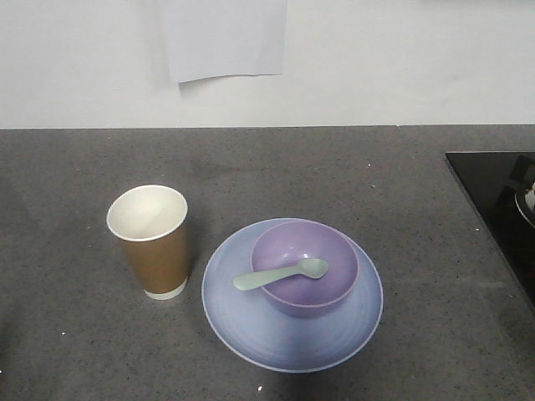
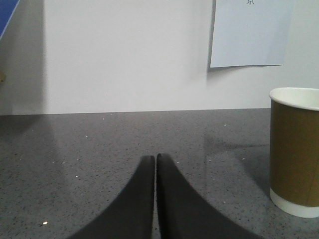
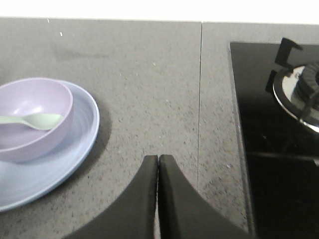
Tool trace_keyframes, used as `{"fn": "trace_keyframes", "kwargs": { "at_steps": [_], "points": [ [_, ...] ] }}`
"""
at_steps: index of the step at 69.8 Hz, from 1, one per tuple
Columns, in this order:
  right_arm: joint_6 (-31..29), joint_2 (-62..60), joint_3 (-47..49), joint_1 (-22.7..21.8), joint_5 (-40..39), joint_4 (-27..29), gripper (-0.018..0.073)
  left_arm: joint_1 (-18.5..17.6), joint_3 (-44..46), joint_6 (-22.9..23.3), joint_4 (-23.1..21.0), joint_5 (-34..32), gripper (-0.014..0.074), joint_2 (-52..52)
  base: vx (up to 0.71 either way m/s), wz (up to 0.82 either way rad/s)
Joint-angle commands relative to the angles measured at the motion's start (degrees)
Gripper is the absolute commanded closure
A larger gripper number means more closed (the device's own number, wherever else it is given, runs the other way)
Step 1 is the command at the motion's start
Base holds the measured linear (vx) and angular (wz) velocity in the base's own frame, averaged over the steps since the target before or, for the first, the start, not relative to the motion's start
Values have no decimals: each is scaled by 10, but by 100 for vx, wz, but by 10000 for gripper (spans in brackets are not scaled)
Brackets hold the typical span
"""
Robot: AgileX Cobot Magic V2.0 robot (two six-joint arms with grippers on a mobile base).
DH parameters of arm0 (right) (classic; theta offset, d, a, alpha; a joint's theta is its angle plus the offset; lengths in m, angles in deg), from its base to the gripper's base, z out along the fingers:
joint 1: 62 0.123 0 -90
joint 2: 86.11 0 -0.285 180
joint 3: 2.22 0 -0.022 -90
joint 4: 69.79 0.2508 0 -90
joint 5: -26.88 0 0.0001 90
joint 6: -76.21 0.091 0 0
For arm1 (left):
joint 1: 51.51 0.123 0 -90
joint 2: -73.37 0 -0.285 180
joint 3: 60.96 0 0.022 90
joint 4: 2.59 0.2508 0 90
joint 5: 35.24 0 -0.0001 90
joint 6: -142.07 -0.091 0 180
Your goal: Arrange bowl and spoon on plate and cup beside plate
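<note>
Your jaws are clenched empty on both the left gripper (image 2: pixel 156 164) and right gripper (image 3: pixel 158 164), since the lavender plastic bowl (image 1: pixel 305 269) and mint-green plastic spoon (image 1: pixel 282 274) already rest on the pale blue round plate (image 1: pixel 251 330), the brown paper cup (image 1: pixel 153 241) just beside it on the bench.

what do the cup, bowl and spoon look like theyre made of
Cup: likely paper, matte brown wall, white inside and rolled rim.
Bowl: probably plastic, glossy lavender with soft highlights.
Spoon: seemingly plastic, pale mint, smooth and thin.
</note>
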Motion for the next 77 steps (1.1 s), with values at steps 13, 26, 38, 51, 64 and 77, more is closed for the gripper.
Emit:
{"fn": "trace_keyframes", "kwargs": {
  "at_steps": [13, 26, 38, 51, 64, 77],
  "points": [
    [-93, -80, -118, -105, -227, 106, 570, -1, 6, 3, -6, -44, 604, -9, 0, 0],
    [-93, -167, -192, -116, -277, 114, 570, -1, 6, 3, -6, -44, 604, -9, 0, 0],
    [-92, -220, -247, -116, -320, 115, 570, -1, 6, 3, -6, -44, 604, -8, 0, 0],
    [-77, -219, -298, -116, -384, 106, 570, -1, 6, 3, -6, -44, 604, -8, 0, 0],
    [-77, -219, -310, -116, -412, 101, 570, -1, 6, 3, -6, -44, 604, -8, 0, 0],
    [-77, -219, -310, -116, -417, 94, 570, -1, 6, 3, -6, -44, 604, -8, 0, 0]
  ]
}}
